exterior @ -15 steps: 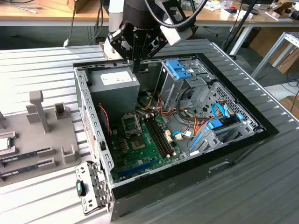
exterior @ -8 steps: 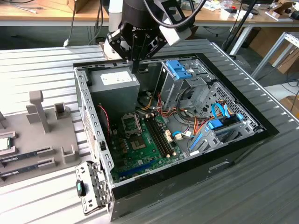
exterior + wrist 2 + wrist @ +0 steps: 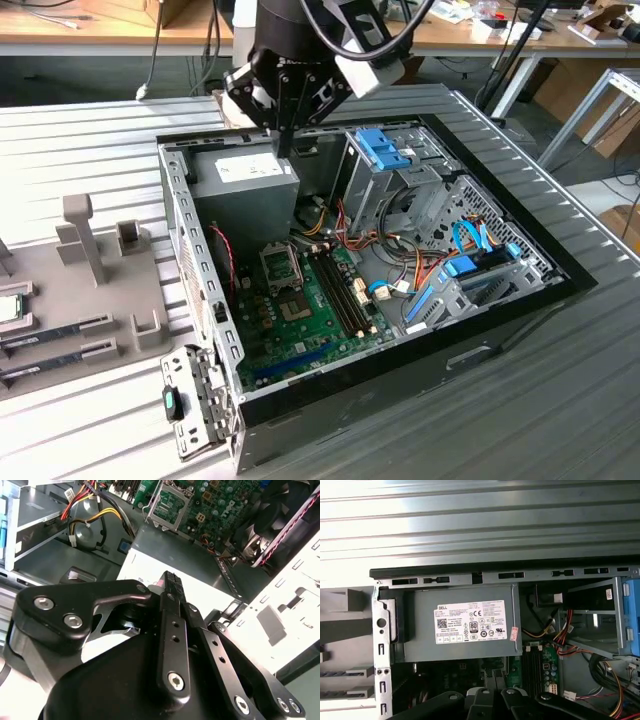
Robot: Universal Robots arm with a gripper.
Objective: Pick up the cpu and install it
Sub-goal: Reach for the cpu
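Slatted table [image 3: 90, 140]; closed end effector [image 3: 283, 150] over case [image 3: 400, 395]

An open computer case [image 3: 178, 230] lies on a ribbed metal table [image 3: 80, 150]. Inside it, a grey power supply [image 3: 245, 175] sits beside blue drive-bay latches [image 3: 385, 148], with a green motherboard [image 3: 300, 325] below. A grey fixture tray [image 3: 95, 300] rests at the exterior view's left.

Well off the computer case [image 3: 178, 215], toward the exterior view's left, the cpu [image 3: 8, 308] is cut by the picture's edge, so only part of it shows. Inside the case, in the second wrist view, the gripper [image 3: 170, 578] hides most of the power supply [image 3: 190, 550] label. In the exterior view the socket [image 3: 295, 306] is too small to tell its contents.
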